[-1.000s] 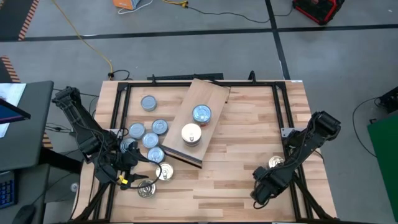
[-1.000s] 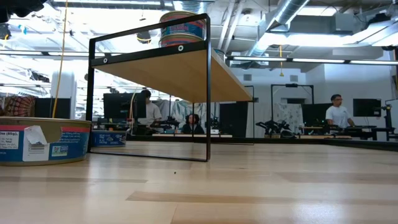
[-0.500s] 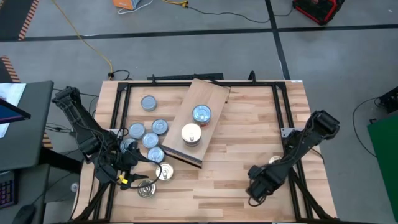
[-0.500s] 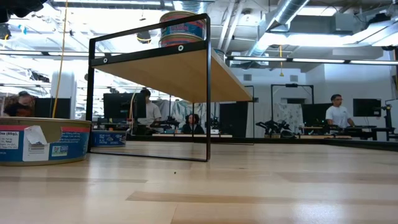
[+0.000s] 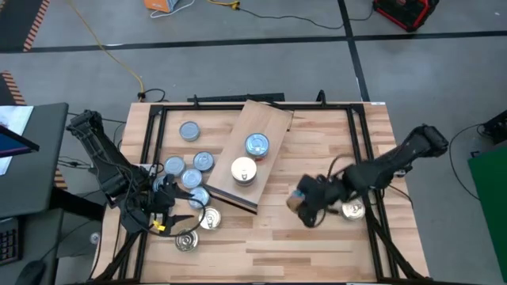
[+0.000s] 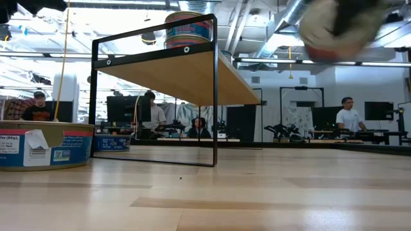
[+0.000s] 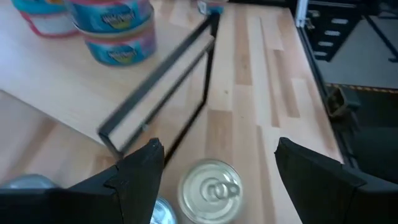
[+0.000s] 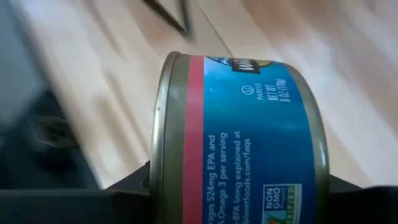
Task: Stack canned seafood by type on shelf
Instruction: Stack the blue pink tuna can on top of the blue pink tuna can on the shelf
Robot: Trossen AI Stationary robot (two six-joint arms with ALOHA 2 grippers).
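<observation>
Left tool [image 5: 162, 207], fingers apart, hovers over loose tins [image 5: 192, 178] left of the shelf [image 5: 252, 154]. Shelf carries two stacks. Right of the shelf, right tool [image 5: 305, 201] clamps a blue-and-red tin [image 8: 239, 134] above the counter [image 5: 317, 245]: transport step. Next: align over the matching stack, lower, release.
</observation>
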